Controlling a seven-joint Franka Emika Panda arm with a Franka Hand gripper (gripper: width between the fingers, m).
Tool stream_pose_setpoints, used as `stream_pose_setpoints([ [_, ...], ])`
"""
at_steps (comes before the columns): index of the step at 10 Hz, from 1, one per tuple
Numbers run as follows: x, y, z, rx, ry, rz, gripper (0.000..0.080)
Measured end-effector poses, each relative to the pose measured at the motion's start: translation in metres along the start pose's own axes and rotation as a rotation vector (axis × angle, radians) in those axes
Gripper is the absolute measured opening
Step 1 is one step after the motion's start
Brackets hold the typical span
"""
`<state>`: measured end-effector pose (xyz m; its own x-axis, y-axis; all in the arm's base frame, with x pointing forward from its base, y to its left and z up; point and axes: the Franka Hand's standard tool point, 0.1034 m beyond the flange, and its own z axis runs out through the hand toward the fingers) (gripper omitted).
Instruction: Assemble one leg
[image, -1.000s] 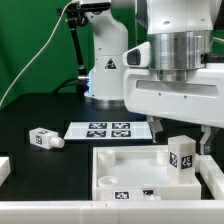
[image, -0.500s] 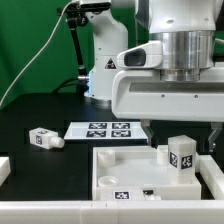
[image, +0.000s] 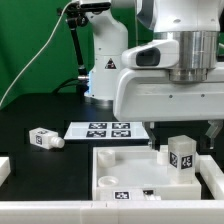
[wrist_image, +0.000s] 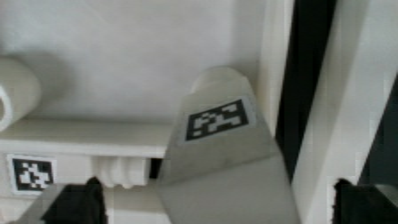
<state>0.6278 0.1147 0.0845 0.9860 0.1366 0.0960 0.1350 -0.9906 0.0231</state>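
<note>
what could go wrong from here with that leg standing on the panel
The upright leg stands free on the white panel, right beneath the arm; in neither view do the jaws close on it, so a descent slightly off centre could tip it over. A second leg lies on its side on the black table at the exterior view's left and might roll if bumped.

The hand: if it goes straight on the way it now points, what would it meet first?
Probably the leg, the tagged white post standing upright on the white panel. The wrist view shows it centred between the fingers of the open hand. Depth is unclear.
</note>
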Motion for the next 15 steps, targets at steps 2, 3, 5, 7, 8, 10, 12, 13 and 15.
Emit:
stream_pose_setpoints([
  [2,-0.0002,0.0002,0.0004,0.000,-0.001,0.003,0.0391],
  [3,-0.0001,0.0002,0.0004,0.000,-0.001,0.003,0.0391],
  [5,-0.0002,0.0002,0.0004,0.000,-0.001,0.033,0.0282],
  [7,-0.0002,-0.0002,0.0004,0.002,-0.001,0.066,0.0282],
  [8,-0.0004,-0.0010,0.0006,0.006,-0.001,0.174,0.0282],
  [10,-0.0027,-0.0022,0.0010,0.008,-0.006,0.424,0.0282],
  [12,-0.0042,-0.0020,0.0015,0.009,-0.011,0.671,0.0282],
  [13,-0.0042,-0.0013,0.0018,0.011,-0.012,0.753,0.0282],
  [15,-0.0052,-0.0007,0.0025,0.025,-0.023,1.015,0.0282],
])
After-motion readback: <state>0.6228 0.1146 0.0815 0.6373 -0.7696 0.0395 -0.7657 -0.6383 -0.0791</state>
